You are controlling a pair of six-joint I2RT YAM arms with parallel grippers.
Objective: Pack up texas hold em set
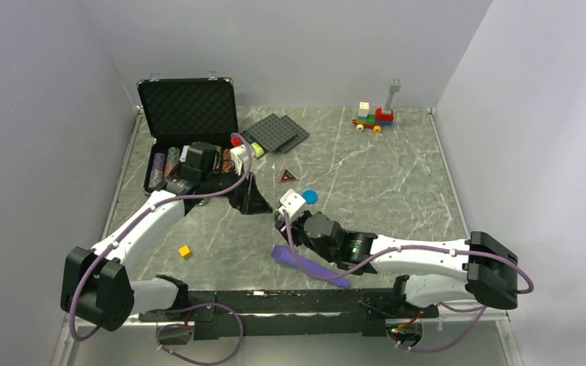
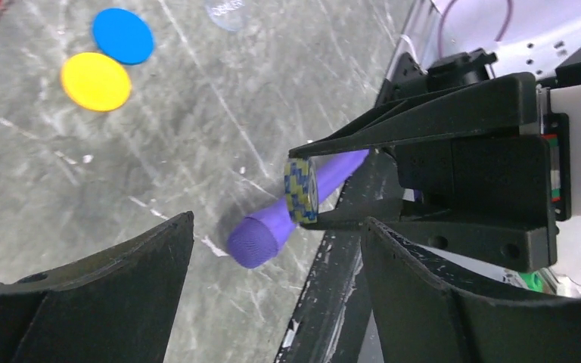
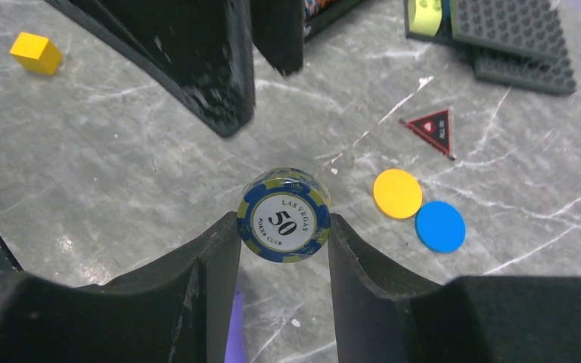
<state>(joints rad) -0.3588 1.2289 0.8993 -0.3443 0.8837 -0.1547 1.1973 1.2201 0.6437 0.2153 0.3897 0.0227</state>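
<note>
The right gripper (image 3: 284,227) is clamping one blue-and-yellow "50" chip stack (image 3: 284,210). Ahead-right of it, one yellow disc (image 3: 397,193), one blue disc (image 3: 439,226) and one red triangle (image 3: 433,128) are lying. The left gripper (image 2: 276,221) is hanging released.

Table (image 1: 397,191): you have a grey marbled top.
Far left: the open black case (image 1: 187,107) stands on it.
Just beside the case: dark grey studded plates (image 1: 276,132), overlapping.
Middle: red triangle (image 1: 288,176); nearer you, yellow disc (image 3: 397,193) edge to edge with blue disc (image 1: 310,197).
Near side: purple cylinder (image 1: 309,266) lying flat; yellow cube (image 1: 185,251) well apart on your left.
Far right: brick train (image 1: 374,117).
</note>
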